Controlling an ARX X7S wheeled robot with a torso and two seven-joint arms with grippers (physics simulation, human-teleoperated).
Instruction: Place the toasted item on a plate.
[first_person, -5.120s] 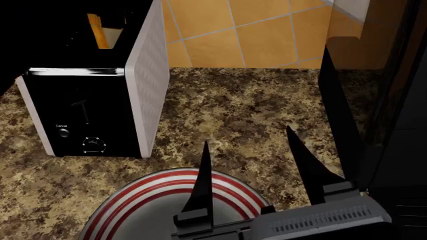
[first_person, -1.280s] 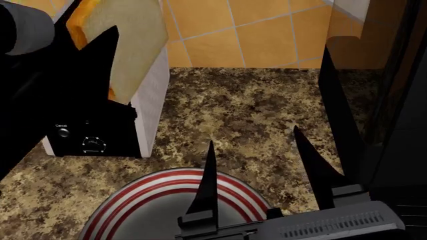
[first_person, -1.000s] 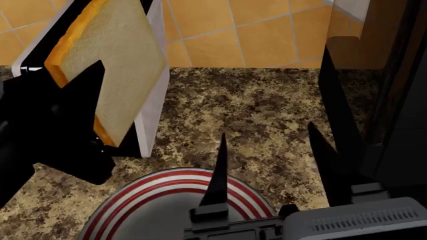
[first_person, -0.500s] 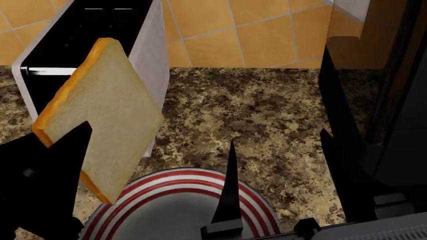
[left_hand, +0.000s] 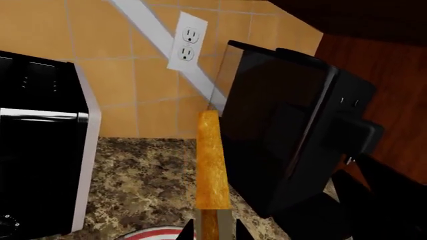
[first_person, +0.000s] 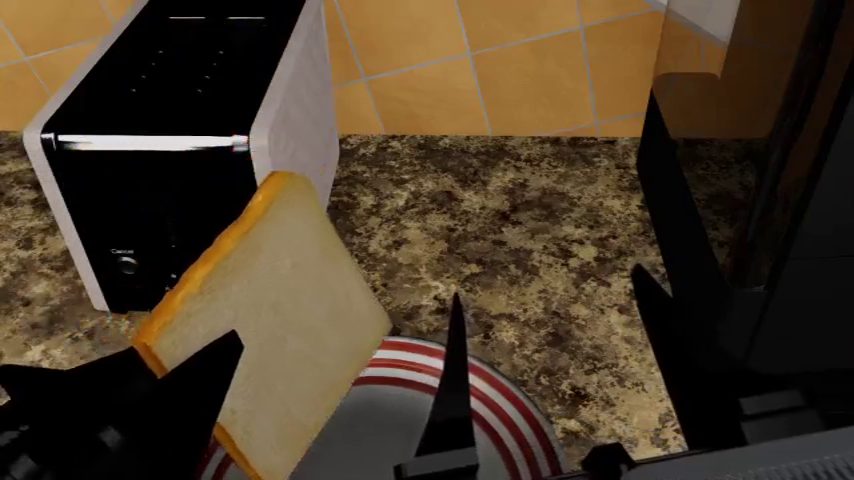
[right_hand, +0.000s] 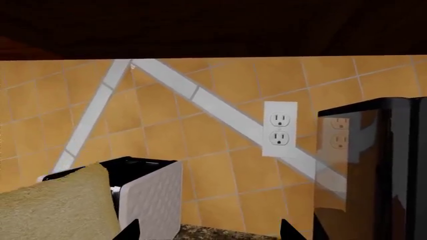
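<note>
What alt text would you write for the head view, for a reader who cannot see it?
The left claw holds a slice of bread tilted over the edge of a red-and-white ringed plate. A black toaster stands behind on the speckled counter; the right claw hovers open over the plate.

head view looks down over the toaster (first_person: 174, 150); both wrist views face the wall outlet (left_hand: 186, 42), sharing that toaster.

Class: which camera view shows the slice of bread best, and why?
The head view: the slice of bread shows its whole pale face and crust, held tilted over the plate. The left wrist view shows only its crust edge; the right wrist view, only a corner.
</note>
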